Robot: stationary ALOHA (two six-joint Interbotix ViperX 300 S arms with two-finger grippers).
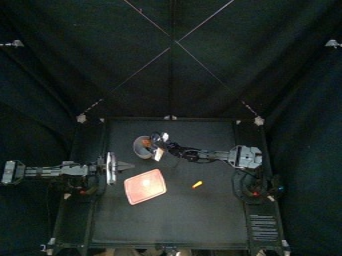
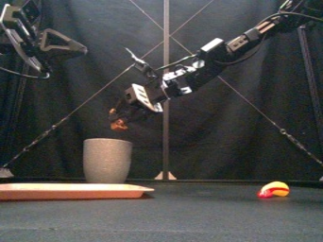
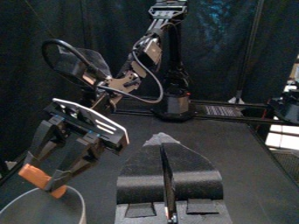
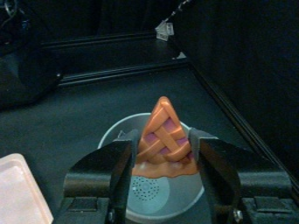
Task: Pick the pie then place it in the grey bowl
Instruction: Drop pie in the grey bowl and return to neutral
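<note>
Holding pie slice (image 4: pixel 163 129) pinched in right gripper (image 2: pixel 124 113), directly above grey bowl (image 2: pixel 108 159); I'd lower until the slice dips inside the rim, stay centred, then spread the jaws; left gripper (image 3: pixel 165 157) pressed together, resting left of bowl.

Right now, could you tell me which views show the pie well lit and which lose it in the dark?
Right wrist view: the pie is brightly lit in the right end effector, over the grey bowl. Front view: dim against the black curtain. Top view: a small orange patch, partly hidden by the jaws.
</note>
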